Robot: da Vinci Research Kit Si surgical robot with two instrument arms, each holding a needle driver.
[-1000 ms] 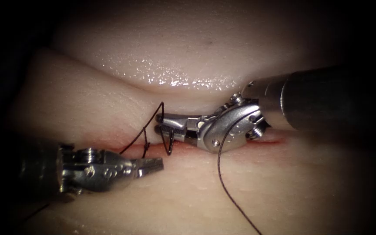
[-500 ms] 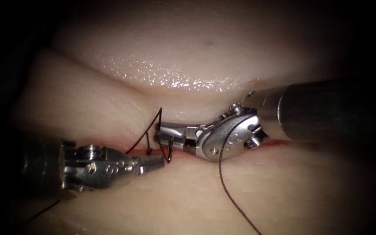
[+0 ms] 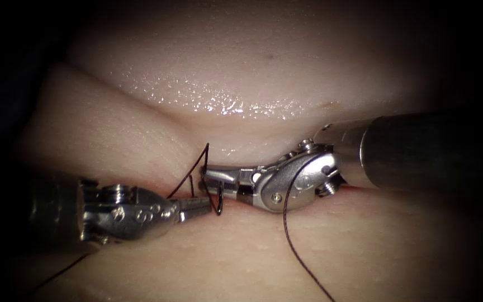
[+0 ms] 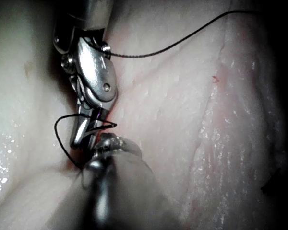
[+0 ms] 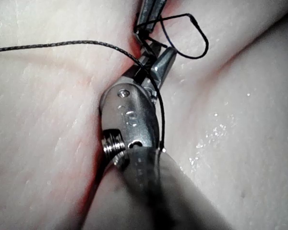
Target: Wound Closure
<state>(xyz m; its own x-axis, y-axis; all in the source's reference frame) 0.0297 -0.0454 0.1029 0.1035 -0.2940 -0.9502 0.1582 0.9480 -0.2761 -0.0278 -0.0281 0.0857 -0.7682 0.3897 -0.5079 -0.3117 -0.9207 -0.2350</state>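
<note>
My right tool (image 3: 207, 178) lies along the cut (image 3: 351, 190), its jaws slightly apart inside a loop of dark thread. The loop hangs down to the cut line. My left tool (image 3: 205, 205) lies low on the left, jaws shut, tips almost touching the thread loop and holding nothing that I can see. Thread (image 3: 289, 223) crosses the right tool's wrist and runs toward the near edge. A second strand loops (image 3: 199, 159) up from the cut. The right jaws (image 5: 156, 64) meet the left tool (image 5: 149, 14) beside the thread loop (image 5: 201, 45).
The tissue rises in a wet, shiny fold (image 3: 225, 103) behind the cut. Red fluid tints the cut's edges. A thread strand (image 3: 62, 271) trails out under the left tool's shaft. In the left wrist view the right tool (image 4: 93, 76) stands over the cut with thread (image 4: 158, 48) running off it.
The right tool has sunk toward the cut with the thread looped around its jaws. The left tool's tips have edged up and right, closer to the thread loop.
</note>
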